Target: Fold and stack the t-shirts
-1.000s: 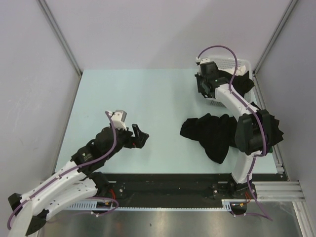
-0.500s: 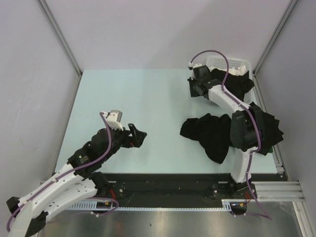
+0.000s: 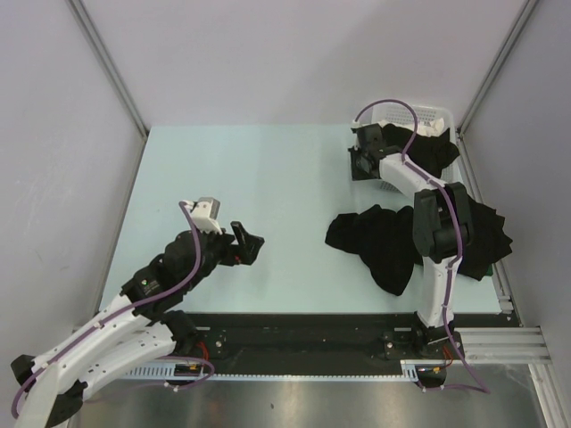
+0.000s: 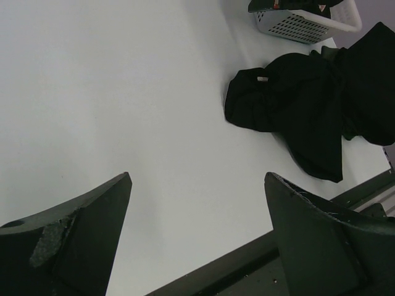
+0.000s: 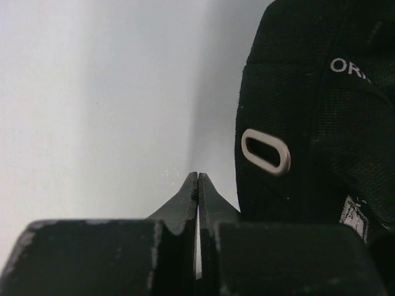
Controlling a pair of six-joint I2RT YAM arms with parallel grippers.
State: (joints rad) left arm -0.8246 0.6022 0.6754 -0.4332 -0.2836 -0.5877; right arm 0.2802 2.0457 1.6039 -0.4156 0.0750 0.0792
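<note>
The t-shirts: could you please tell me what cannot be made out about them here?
Count in the table pile: top view, black folds merge and the right arm covers part.
Basket contents: top view, draped shirts hide the inside.
White lettering: right wrist view, cut off by a fold in the cloth.

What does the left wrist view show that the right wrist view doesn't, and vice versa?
Left wrist only: the left gripper, fingers apart above the table, the crumpled t-shirts and the white basket. Right wrist only: the right gripper, fingers shut with nothing between them, beside black cloth bearing white lettering. Both: black fabric against a pale surface.
</note>
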